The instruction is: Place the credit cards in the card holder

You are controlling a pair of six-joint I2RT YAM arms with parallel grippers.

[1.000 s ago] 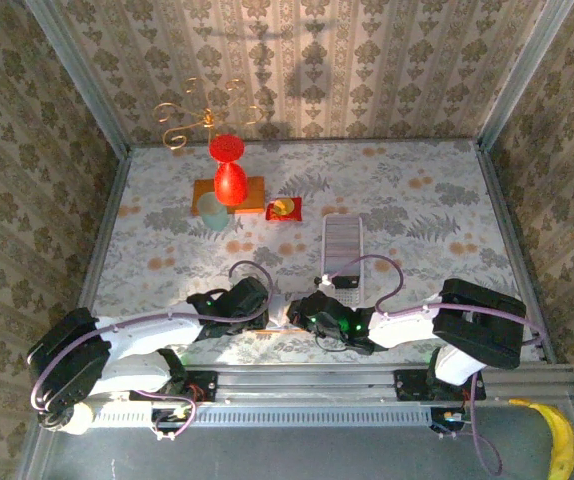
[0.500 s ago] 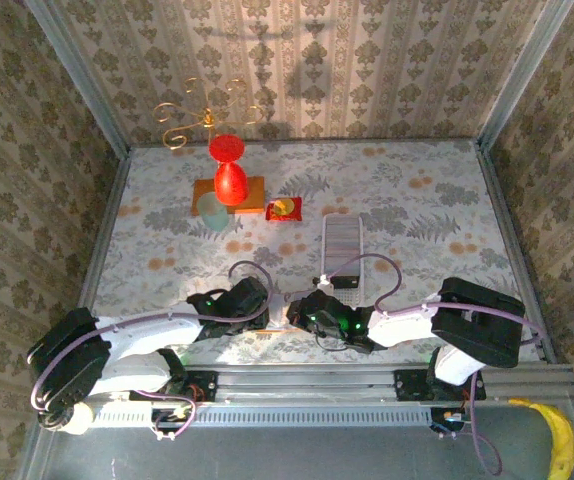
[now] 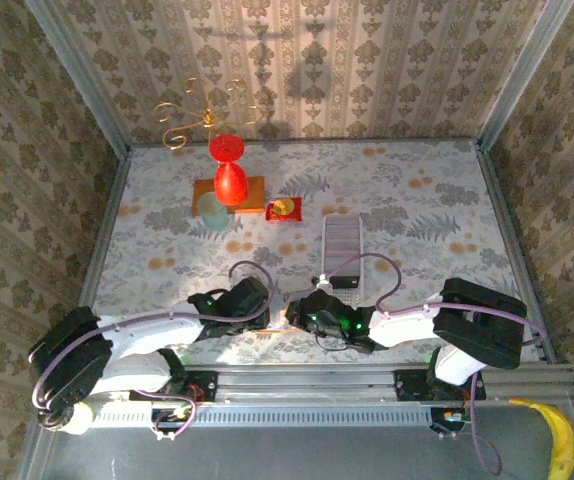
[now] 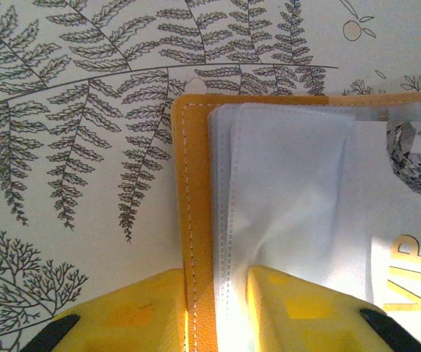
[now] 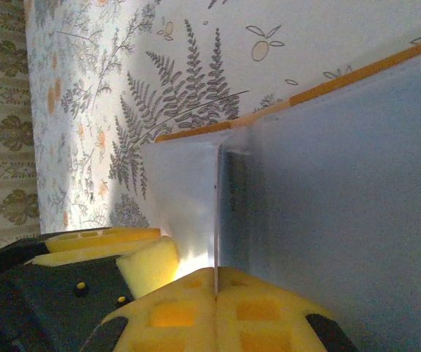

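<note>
Your left gripper, part spread, straddles the orange leather card holder, near and central. Your right gripper, pressed together, pinches the white VIP card at its right side.

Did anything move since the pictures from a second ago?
Nothing visibly moved. The left gripper still straddles the edge of the orange card holder, and the right gripper stays shut on what looks like a thin card.
</note>
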